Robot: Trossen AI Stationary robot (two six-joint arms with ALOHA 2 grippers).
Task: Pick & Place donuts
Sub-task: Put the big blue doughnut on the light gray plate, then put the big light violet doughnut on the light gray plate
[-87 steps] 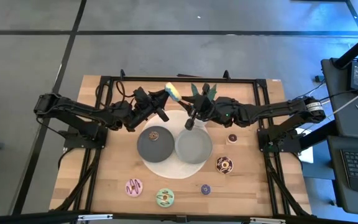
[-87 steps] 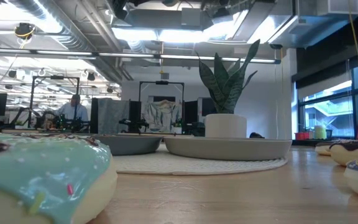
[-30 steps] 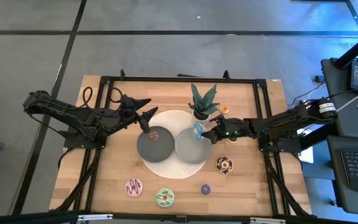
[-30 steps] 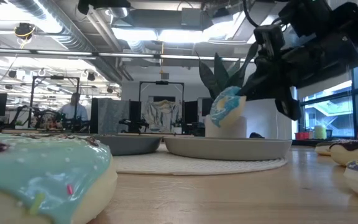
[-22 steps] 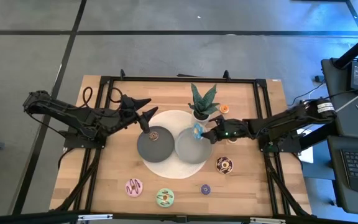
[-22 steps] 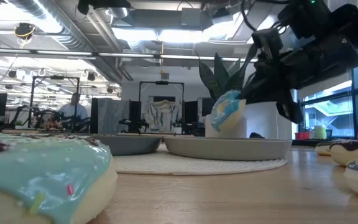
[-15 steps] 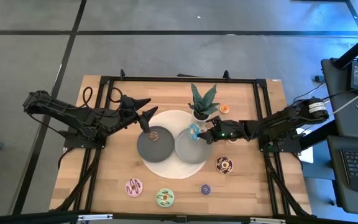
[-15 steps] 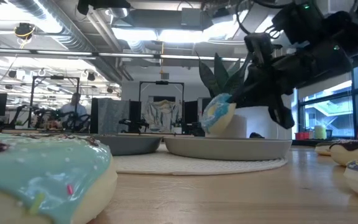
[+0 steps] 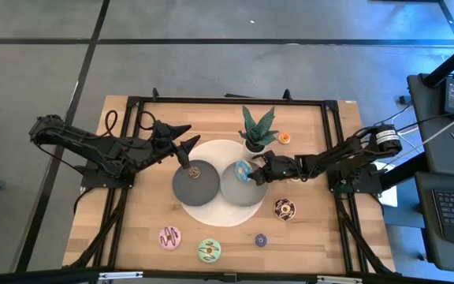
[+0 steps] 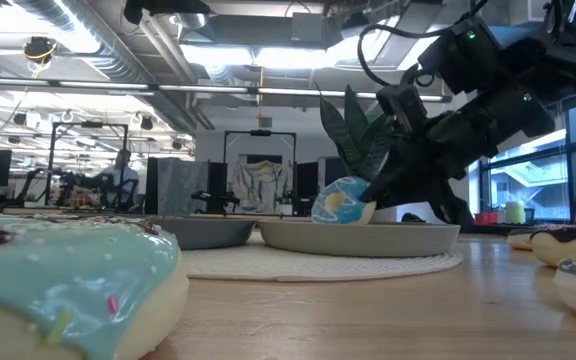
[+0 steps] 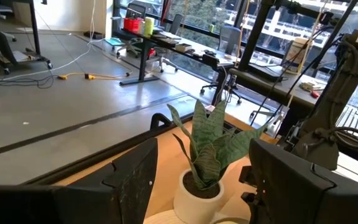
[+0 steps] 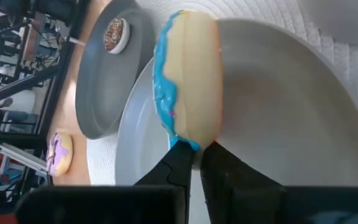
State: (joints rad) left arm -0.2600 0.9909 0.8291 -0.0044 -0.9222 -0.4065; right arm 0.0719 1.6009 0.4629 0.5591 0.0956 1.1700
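Note:
A blue-iced donut (image 9: pixel 243 170) (image 12: pixel 188 78) stands on edge over the right grey dish (image 9: pixel 247 195), with my right gripper (image 9: pixel 254 174) (image 12: pixel 196 158) shut on it. The left grey dish (image 9: pixel 186 188) holds a brown donut (image 9: pixel 196 169). My left gripper (image 9: pixel 187 137) hangs open over that dish's far rim and touches nothing. Pink (image 9: pixel 169 236), green (image 9: pixel 209 250), small purple (image 9: pixel 261 239) and brown (image 9: pixel 284 208) donuts lie flat on the table near its front edge. My right gripper pinches the blue donut's outer rim (image 12: pixel 190 140) between its two fingertips. The fingers (image 10: pixel 380 190) come from the table's right, slanting down. The donut stands on edge, its lower part below the dish's rim (image 10: pixel 368 232). Whether it touches the dish's floor I cannot tell.
Both dishes sit on a round white mat (image 9: pixel 215 211). A potted plant (image 9: pixel 257 130) stands just behind the right dish, with a small orange donut (image 9: pixel 284 138) beside it. The green donut (image 10: pixel 68 275) fills the low view's near left.
My right gripper has gone toward the table's front edge and down, still shut on the blue donut. The donut has come from high up beyond the right dish's far rim down into the dish and has tipped a little.

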